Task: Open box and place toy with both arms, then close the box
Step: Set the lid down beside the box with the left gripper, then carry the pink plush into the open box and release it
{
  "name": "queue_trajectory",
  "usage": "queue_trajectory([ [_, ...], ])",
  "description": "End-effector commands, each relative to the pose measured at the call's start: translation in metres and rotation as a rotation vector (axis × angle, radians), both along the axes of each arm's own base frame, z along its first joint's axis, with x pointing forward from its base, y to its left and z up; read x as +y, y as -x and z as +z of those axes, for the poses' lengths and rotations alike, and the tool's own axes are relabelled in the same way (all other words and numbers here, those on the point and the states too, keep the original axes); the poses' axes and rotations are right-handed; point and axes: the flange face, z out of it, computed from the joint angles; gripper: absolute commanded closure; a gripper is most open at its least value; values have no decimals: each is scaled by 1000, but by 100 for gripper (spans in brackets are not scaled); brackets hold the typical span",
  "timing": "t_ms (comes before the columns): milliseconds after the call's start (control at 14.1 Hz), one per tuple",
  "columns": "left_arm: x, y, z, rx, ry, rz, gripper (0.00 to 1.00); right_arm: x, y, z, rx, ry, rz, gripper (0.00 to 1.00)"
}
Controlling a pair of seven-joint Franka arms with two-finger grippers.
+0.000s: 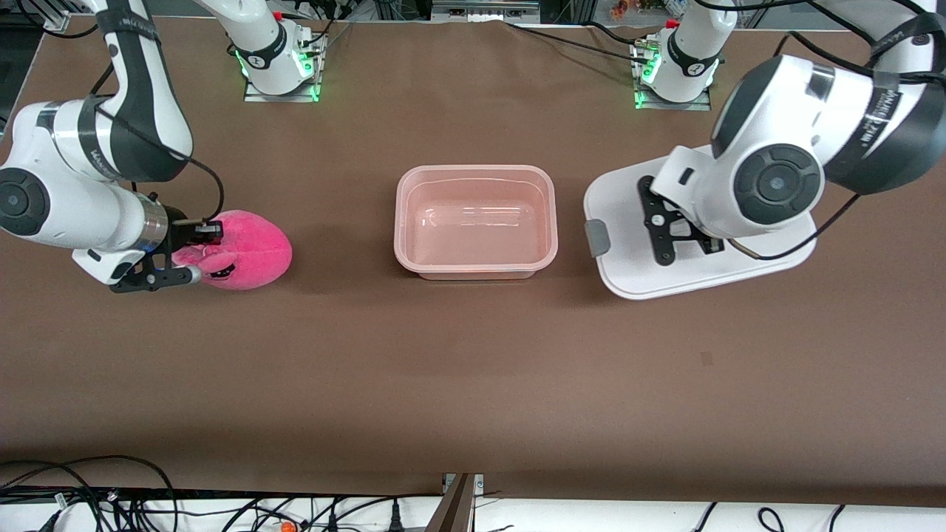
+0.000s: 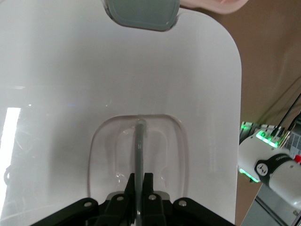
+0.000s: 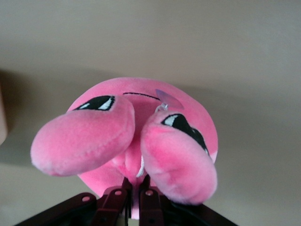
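The box base stands open in the middle of the table; its translucent pink inside holds nothing. The white lid is held up above the table beside it, toward the left arm's end, one grey clip facing the base. My left gripper holds the lid up, shut on the thin handle in the lid's recessed centre. My right gripper is shut on the pink plush toy at the right arm's end, well above the table. In the right wrist view the fingers pinch the toy between its two flaps.
The arm bases stand along the table's edge farthest from the front camera. Brown table stretches between the toy and the box and nearer the front camera. Cables hang below the table's near edge.
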Motion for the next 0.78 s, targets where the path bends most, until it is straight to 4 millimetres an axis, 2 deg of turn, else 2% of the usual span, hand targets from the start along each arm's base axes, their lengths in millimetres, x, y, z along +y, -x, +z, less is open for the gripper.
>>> queue_trajectory([
  [0,19,-14,-23,-6,16,-108,100,69,9,29,41,-30,180,100],
  [141,39,-26,-46,-11,25,-169,100,116,21,49,33,-41,277,100],
  [283,58,-38,-56,-21,58,-218,100,150,32,60,17,-45,340,100],
  [424,72,-44,-70,-4,54,-250,100,189,49,63,14,-35,415,100],
  [707,74,-52,-78,-26,77,-285,100,275,94,55,-23,73,599,100],
])
